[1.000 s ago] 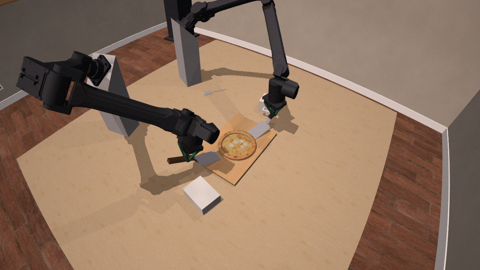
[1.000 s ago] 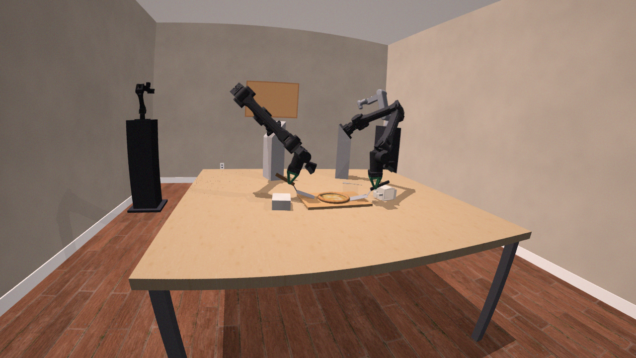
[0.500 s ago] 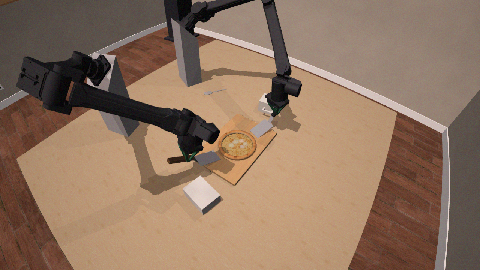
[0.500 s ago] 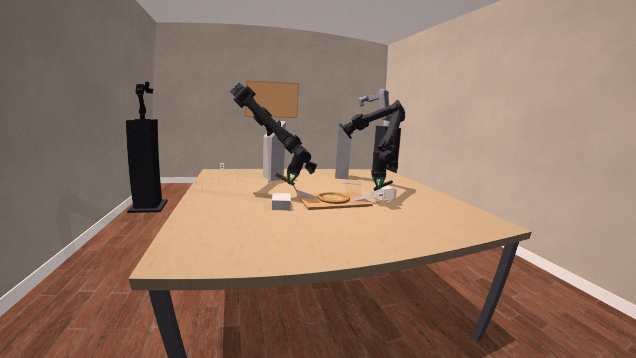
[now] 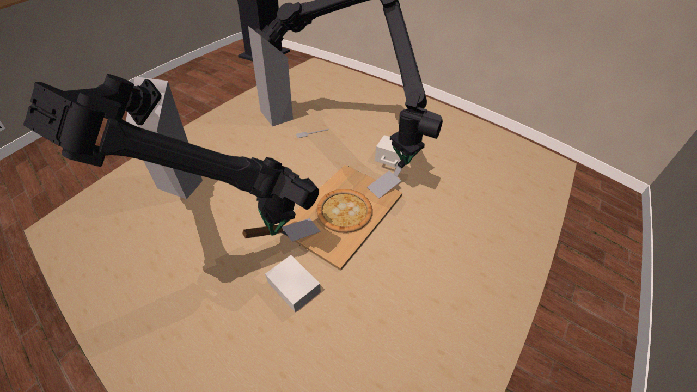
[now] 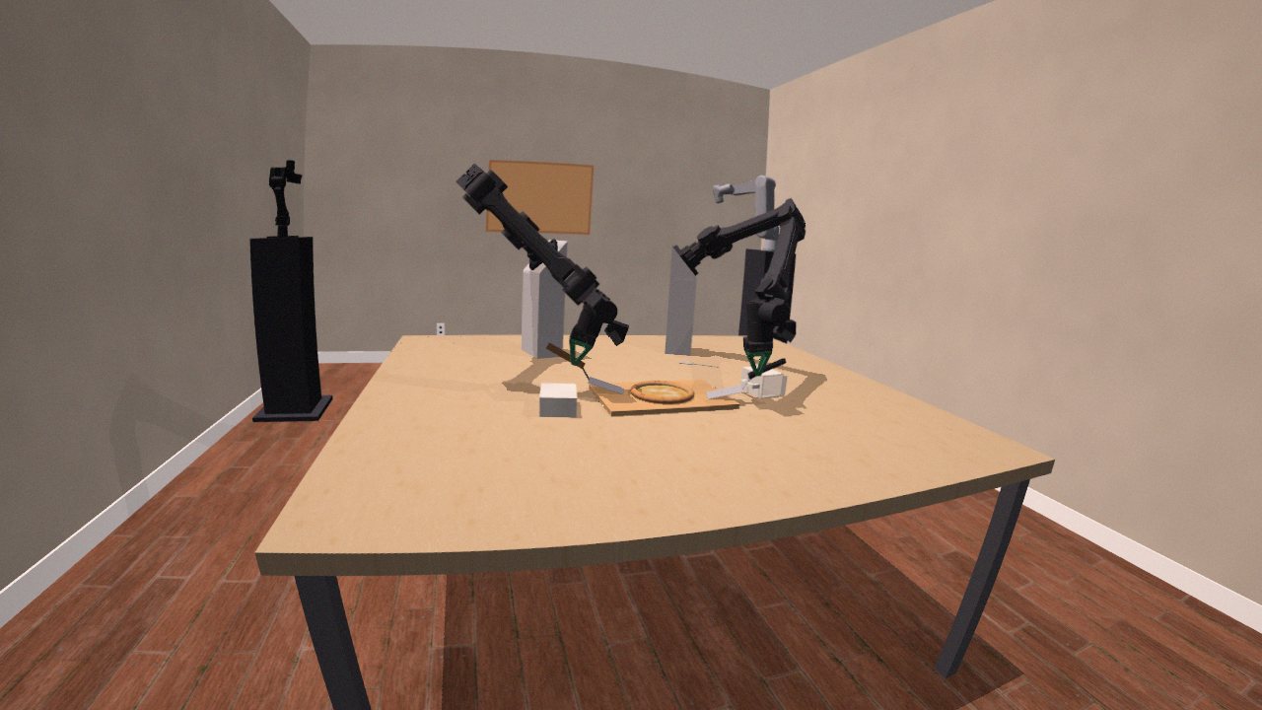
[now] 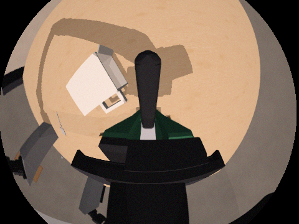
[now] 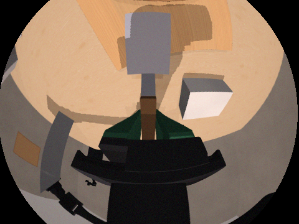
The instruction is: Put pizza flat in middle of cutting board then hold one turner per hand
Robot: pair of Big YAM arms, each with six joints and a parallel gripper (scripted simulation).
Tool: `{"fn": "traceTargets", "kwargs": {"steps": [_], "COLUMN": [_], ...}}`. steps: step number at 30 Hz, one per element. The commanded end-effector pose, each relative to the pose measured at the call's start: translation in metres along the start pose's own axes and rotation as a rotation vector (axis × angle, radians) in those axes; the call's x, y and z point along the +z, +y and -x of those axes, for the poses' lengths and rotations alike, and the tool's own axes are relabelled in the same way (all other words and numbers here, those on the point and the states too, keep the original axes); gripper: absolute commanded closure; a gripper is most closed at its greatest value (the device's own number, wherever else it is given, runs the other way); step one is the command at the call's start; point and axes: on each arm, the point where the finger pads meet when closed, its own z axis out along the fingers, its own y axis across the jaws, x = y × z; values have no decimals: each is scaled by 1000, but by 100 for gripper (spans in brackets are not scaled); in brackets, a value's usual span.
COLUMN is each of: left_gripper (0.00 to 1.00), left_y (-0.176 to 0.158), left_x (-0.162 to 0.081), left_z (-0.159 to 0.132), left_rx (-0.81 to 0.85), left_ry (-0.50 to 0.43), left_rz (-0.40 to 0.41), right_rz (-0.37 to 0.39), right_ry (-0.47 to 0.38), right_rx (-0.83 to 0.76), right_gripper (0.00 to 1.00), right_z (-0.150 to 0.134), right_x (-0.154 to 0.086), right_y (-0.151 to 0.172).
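Grasping black-handled turner [image 5: 384,184] [image 6: 726,391] [image 7: 147,87], left end effector [image 5: 402,163] [image 6: 756,372] [image 7: 148,119]; grasping brown-handled turner [image 5: 301,230] [image 6: 606,386] [image 8: 148,45], right end effector [image 5: 274,232] [image 6: 576,361] [image 8: 148,119].

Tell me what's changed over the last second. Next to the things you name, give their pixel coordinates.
The left gripper [image 5: 402,163] [image 6: 756,374] [image 7: 147,112] drew its black-handled turner [image 5: 384,184] [image 6: 725,391] [image 7: 147,87] back, away from the pizza [image 5: 344,210] [image 6: 662,390] [image 8: 162,0]. Nothing was grasped or released. Pizza, board [image 5: 341,253] [image 6: 670,406] [image 8: 221,34], right gripper [image 5: 273,232] [image 6: 576,362] [image 8: 148,124] and its brown-handled turner [image 5: 300,230] [image 6: 606,386] [image 8: 147,43] look unchanged.
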Motion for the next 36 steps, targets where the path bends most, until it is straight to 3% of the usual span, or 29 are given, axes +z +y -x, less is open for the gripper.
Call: {"fn": "traceTargets", "kwargs": {"steps": [1, 2, 4, 6, 7, 10, 12, 20, 24, 27, 28, 30, 34, 36], "left_gripper": [94, 94, 94, 94, 94, 94, 94, 94, 94, 94, 94, 94, 94, 94], "left_y": [-14, -17, -20, -13, -15, -16, -30, -28, -11, -7, -15, -15, -28, -24], "left_x": [-11, -14, -19, -14, -39, -40, -59, -84, -84, -73, -95, -106, -112, -109], "left_z": [41, 40, -2, -6, 8, 9, 23, 23, 14, 11, 21, 20, 29, 28], "left_rx": [-42, -48, -4, 0, -14, -7, -44, -39, -16, -2, -27, -27, -40, -29], "left_ry": [-21, -26, -6, -4, -7, -9, -13, -14, -9, -9, -11, -9, -14, -11], "left_rz": [-25, -33, -32, -28, -40, -43, -58, -62, -36, -19, -44, -47, -68, -56], "right_rz": [-34, -34, -35, -30, -33, -44, -46, -26, -38, -38, -37, -38, -9, -5], "right_ry": [-21, -21, -21, -17, -17, -21, -23, -13, -27, -28, -29, -30, -9, -6], "right_rx": [-11, -11, -10, 26, 29, 20, 57, 31, 57, 22, 60, 59, 59, 38], "right_gripper": [94, 94, 94, 94, 94, 94, 94, 94, 94, 94, 94, 94, 94, 94], "right_z": [12, 12, 12, -2, -4, -3, -6, -19, -18, -17, -19, -22, -26, -25], "right_x": [-17, -17, -17, -30, -34, -36, -49, -61, -83, -82, -90, -98, -70, -70], "right_y": [-9, -9, -10, -8, -9, -20, -22, -7, -19, -15, -18, -19, -20, -10]}}
